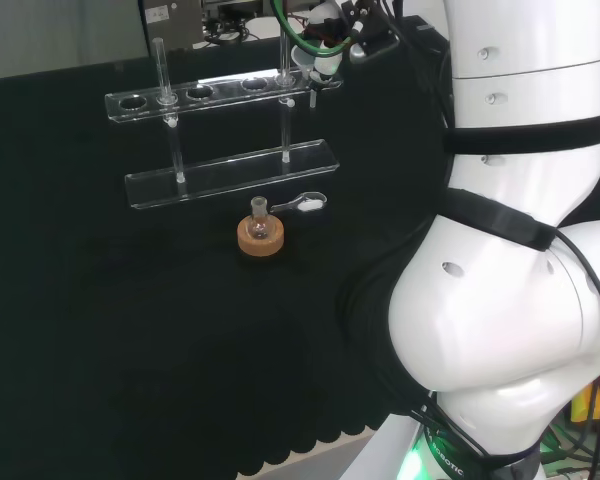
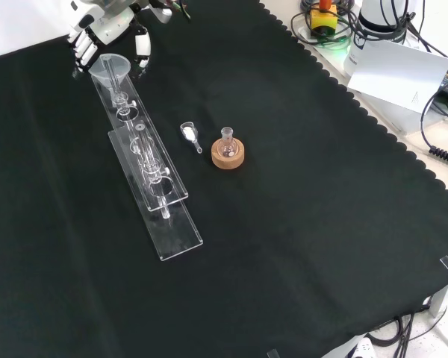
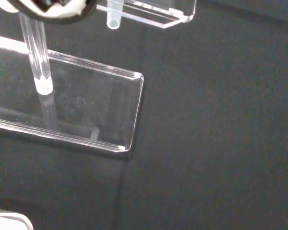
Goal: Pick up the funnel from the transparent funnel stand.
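The clear funnel [image 2: 110, 68] sits in the end hole of the transparent stand [image 2: 172, 231], at the top left of the front view. My hand [image 2: 104, 26] hangs over it, with the fingers [image 2: 80, 46] on one side of the cone and the thumb [image 2: 141, 52] on the other, fairly straight and not closed on it. In the head view the hand [image 1: 330, 45] is above the right end of the stand's top shelf [image 1: 130, 102], over the funnel [image 1: 314, 64]. The wrist view looks at the stand's base plate [image 3: 101, 110] and the funnel's stem tip [image 3: 114, 19].
A small round flask on a cork ring [image 2: 228, 154] [image 1: 260, 234] stands right of the stand in the front view, with a small scoop of white powder [image 2: 189, 132] [image 1: 306, 205] between them. A glass tube [image 1: 160, 65] stands upright in the shelf. The arm's white links [image 1: 510, 250] are at the head view's right.
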### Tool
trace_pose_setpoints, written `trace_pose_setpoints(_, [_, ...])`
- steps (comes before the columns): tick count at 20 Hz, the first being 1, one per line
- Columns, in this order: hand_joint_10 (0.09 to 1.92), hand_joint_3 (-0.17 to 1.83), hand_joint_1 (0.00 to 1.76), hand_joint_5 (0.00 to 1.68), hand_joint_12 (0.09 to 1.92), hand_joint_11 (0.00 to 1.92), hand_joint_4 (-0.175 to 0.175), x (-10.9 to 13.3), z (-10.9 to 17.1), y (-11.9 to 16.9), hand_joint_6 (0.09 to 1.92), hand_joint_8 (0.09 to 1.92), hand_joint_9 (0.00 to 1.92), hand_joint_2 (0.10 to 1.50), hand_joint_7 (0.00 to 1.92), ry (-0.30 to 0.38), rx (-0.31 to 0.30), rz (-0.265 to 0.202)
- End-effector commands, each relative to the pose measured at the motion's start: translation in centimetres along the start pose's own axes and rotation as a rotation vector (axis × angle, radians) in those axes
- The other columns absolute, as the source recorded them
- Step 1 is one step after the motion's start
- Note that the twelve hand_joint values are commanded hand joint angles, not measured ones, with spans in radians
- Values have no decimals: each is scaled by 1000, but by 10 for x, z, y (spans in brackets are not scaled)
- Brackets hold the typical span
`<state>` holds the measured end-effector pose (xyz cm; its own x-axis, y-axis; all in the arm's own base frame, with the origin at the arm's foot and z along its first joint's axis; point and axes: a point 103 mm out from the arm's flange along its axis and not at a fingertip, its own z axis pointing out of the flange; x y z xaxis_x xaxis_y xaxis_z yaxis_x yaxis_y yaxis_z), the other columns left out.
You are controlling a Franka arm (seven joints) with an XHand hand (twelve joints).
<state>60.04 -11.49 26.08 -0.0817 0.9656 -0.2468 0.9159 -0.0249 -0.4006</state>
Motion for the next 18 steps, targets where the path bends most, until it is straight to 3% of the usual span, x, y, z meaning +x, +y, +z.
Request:
trace_pose_setpoints(1, [659,604,798,417,1380,198,-24,0,-10,-4,87,693,436,695,310,-26,-27,0])
trace_pose_setpoints(11, [636,628,809,421,1370,221,-24,-4,-30,-20,87,691,483,702,356,-37,-47,9])
trace_pose_setpoints(18, [623,637,809,424,1368,227,-25,-6,-54,-48,87,686,494,702,362,-53,-71,38])
